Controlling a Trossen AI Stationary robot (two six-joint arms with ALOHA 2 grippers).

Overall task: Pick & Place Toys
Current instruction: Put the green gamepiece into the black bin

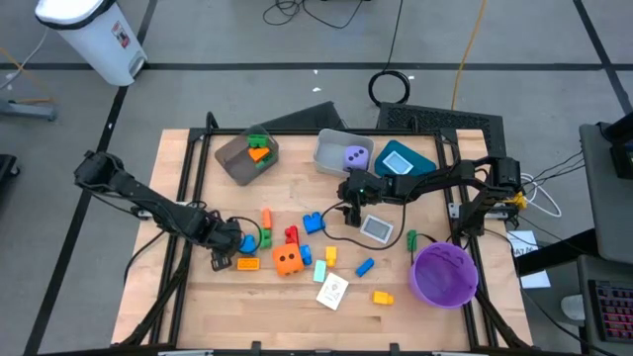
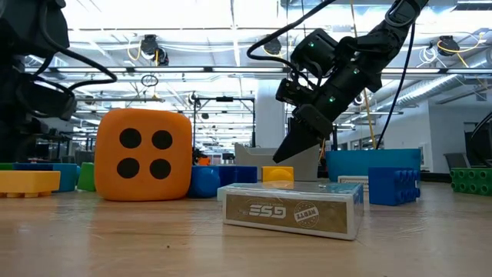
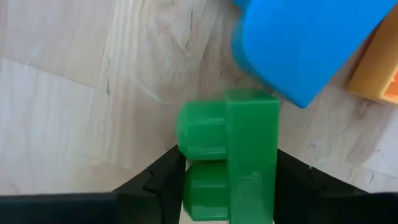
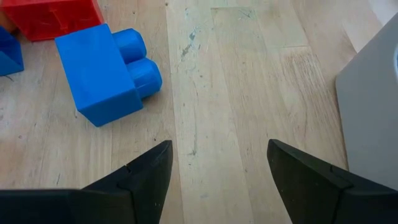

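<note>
Left wrist view: left claw grasps a green block, blue block just beyond; right claw released

Overhead, table-level, two wrists — close.

Grey floor — white bin

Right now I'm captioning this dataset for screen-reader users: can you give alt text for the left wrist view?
The left gripper has its two dark fingers on either side of a green block on the pale wooden table. A blue block lies just beyond it, with an orange block at the edge.
</note>
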